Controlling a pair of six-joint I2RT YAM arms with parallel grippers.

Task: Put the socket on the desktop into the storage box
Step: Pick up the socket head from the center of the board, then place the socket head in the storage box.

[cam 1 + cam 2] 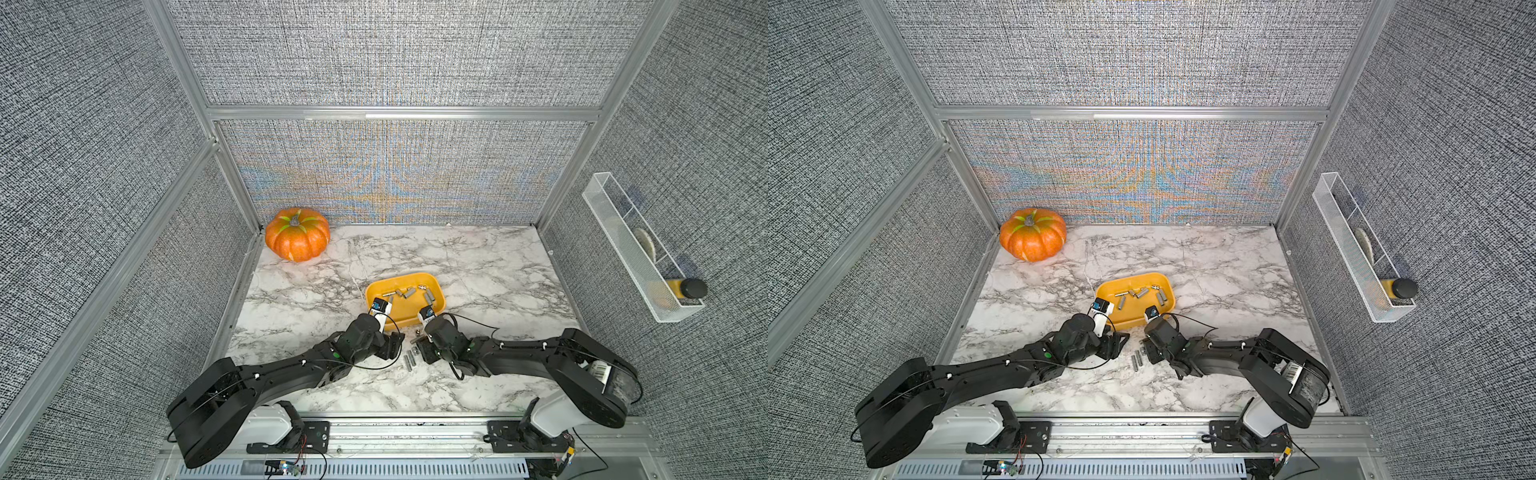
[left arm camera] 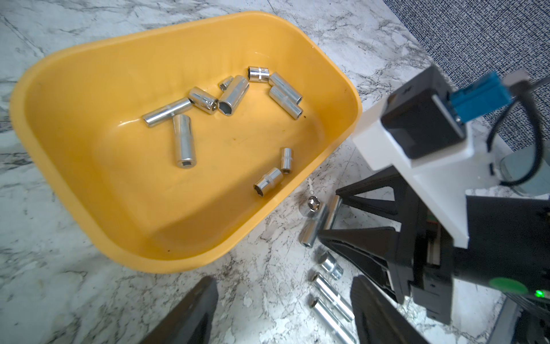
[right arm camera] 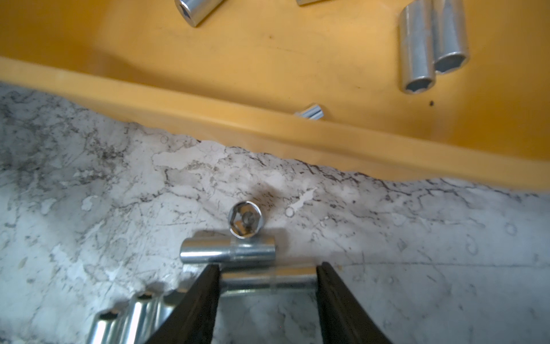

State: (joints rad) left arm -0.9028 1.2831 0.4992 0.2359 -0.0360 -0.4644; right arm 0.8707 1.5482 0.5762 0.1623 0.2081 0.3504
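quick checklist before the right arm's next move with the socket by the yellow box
1. long socket lies between the fingers of the right end effector: ok
2. grip firm on it: cannot tell
3. neighbouring socket clear of the fingers: cannot tell, it lies very close
4. storage box has free floor: ok
5. left end effector open and empty: ok

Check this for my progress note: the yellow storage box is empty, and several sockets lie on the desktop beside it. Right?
Not empty: the left wrist view shows many sockets in the storage box. Loose sockets do lie on the desktop beside it.
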